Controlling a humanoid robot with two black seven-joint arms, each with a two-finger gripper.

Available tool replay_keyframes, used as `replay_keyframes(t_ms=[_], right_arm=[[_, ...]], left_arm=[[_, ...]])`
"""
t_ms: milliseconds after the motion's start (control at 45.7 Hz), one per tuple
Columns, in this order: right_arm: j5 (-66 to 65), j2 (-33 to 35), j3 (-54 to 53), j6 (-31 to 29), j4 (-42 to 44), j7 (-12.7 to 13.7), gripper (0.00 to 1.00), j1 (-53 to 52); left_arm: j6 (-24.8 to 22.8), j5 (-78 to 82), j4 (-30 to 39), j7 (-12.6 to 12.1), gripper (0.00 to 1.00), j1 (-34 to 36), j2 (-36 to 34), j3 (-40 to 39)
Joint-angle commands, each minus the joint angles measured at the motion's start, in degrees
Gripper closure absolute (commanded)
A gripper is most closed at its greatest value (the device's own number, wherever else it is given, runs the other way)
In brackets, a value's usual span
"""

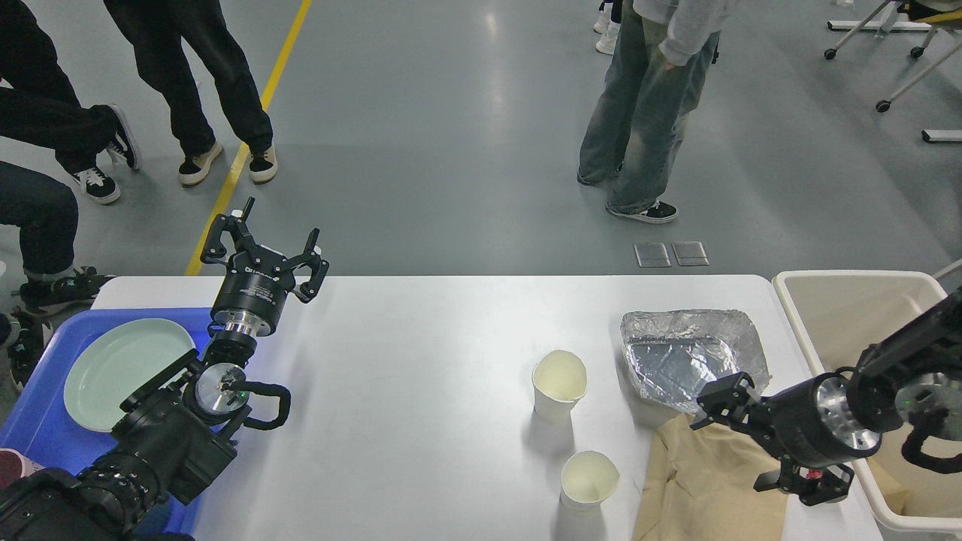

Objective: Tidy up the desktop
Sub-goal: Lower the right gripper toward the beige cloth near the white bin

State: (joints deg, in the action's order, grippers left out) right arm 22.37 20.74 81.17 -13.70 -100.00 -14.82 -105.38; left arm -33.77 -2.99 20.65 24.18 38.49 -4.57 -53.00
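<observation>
Nearest, at five o'clock, the right gripper (740,439) hovers with fingers spread over brown paper (706,488). Two paper cups (588,481) stand at six o'clock, crumpled foil tray (688,357) beyond at three. The white desktop (421,391) spans the centre. At nine o'clock, a pale plate (113,368) lies in the blue tray (37,421). Farthest, at ten o'clock, the left gripper (264,244) points level, fingers spread, empty.

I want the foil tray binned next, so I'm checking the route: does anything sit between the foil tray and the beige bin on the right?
Nothing visible on the desktop lies between the foil tray and the beige bin. The right gripper hovers just nearer me, over the brown paper, jaws apart.
</observation>
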Motion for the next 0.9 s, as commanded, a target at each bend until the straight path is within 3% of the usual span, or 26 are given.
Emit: replay_keyframes(t_ms=[0, 197, 460, 722, 810, 832, 876], right_arm=[[0.04, -2.89, -2.86, 3.49, 0.00, -0.12, 0.00, 3.78], [0.04, -12.04, -3.30, 14.83, 0.00, -0.21, 0.00, 9.40], [0.04, -15.47, -4.35, 19.85, 0.00, -0.21, 0.00, 12.92], [0.21, -18.19, -4.80, 30.13, 0.00, -0.21, 0.00, 19.07], [0.30, -18.19, -4.88, 32.15, 0.00, -0.21, 0.14, 19.95], [0.30, -18.19, -4.97, 32.68, 0.00, -0.21, 0.22, 20.13], [0.21, -18.19, -4.97, 33.56, 0.00, -0.30, 0.48, 20.13]], left_arm=[[0.02, 0.00, 0.00, -0.01, 0.03, -0.08, 0.00, 0.00], [-0.07, 0.00, 0.00, -0.01, 0.03, 0.01, 0.00, 0.00], [-0.07, 0.00, 0.00, -0.01, 0.03, -0.08, 0.00, 0.00], [-0.07, 0.00, 0.00, -0.01, 0.03, -0.08, 0.00, 0.00], [-0.07, 0.00, 0.00, -0.01, 0.03, 0.01, 0.00, 0.00], [-0.07, 0.00, 0.00, -0.01, 0.03, 0.01, 0.00, 0.00], [-0.07, 0.00, 0.00, -0.01, 0.03, 0.01, 0.00, 0.00]])
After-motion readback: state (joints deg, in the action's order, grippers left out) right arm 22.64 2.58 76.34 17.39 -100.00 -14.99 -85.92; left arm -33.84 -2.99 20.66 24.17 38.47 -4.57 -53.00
